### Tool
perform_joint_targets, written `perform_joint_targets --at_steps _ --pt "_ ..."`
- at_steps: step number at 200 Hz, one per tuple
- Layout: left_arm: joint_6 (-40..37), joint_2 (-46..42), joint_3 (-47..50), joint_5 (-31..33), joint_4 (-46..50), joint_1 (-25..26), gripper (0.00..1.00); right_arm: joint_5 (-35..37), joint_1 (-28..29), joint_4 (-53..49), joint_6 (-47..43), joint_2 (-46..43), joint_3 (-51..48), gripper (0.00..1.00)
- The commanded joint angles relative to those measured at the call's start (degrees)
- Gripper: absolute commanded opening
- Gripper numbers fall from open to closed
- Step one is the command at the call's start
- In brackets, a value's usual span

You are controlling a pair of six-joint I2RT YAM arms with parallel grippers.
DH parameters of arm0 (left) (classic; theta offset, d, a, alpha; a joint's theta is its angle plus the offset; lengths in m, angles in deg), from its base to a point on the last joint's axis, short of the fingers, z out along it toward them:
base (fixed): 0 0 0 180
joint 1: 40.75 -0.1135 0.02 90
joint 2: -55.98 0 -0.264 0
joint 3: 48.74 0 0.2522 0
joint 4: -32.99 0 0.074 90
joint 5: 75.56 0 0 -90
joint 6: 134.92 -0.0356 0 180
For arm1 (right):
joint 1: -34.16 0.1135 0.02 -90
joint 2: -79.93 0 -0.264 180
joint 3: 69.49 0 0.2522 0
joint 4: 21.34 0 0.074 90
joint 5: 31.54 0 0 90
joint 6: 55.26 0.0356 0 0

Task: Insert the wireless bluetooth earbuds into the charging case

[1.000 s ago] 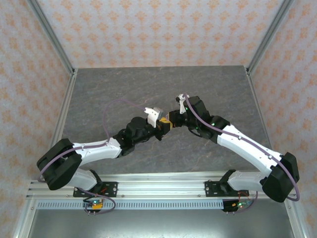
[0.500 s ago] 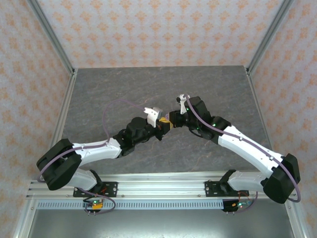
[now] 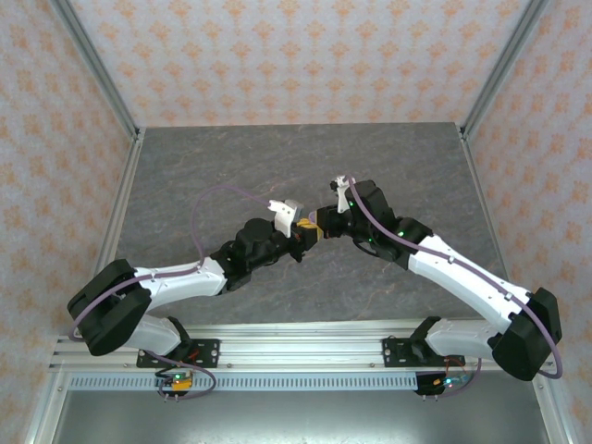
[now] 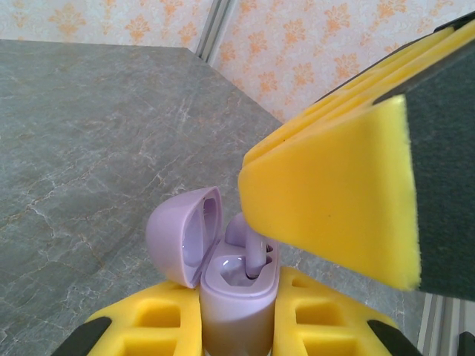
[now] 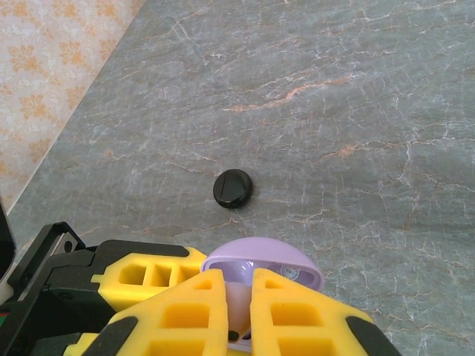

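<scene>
In the left wrist view, my left gripper [image 4: 239, 315] is shut on the body of a pale lavender charging case [image 4: 231, 300], held upright with its lid [image 4: 180, 233] hinged open to the left. A lavender earbud [image 4: 254, 248] stands with its stem down in the right socket, under a yellow finger [image 4: 334, 200] of the right gripper. From the right wrist, my right gripper [image 5: 239, 300] is shut on that earbud [image 5: 240, 305], just above the open case lid [image 5: 271, 258]. Both grippers meet mid-table [image 3: 311, 228]. The black earbuds are out of view.
A small round black case [image 5: 233, 188] lies closed on the grey marbled table [image 5: 356, 89], a short way beyond the lavender case. The left gripper's yellow finger [image 5: 148, 276] sits close to the right gripper's left side. Patterned walls ring the table.
</scene>
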Motion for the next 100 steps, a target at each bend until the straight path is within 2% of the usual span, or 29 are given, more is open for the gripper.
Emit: perform_joint_targets --at_steps 1,41,100 --pt "-1.7 -1.74 -2.68 0.66 -2.0 0.07 0.05 -3.12 0.32 -2.99 0.92 0.24 1.33 0.1" --pt "-3.68 -2.8 -1.59 -0.39 -3.57 0.03 0.05 -2.21 0.34 -5.13 0.97 1.88 2.46 0.09" --pt "-3.52 -3.51 -1.05 -0.35 -4.5 0.04 0.05 -0.3 0.32 -2.84 3.09 0.2 1.83 0.07"
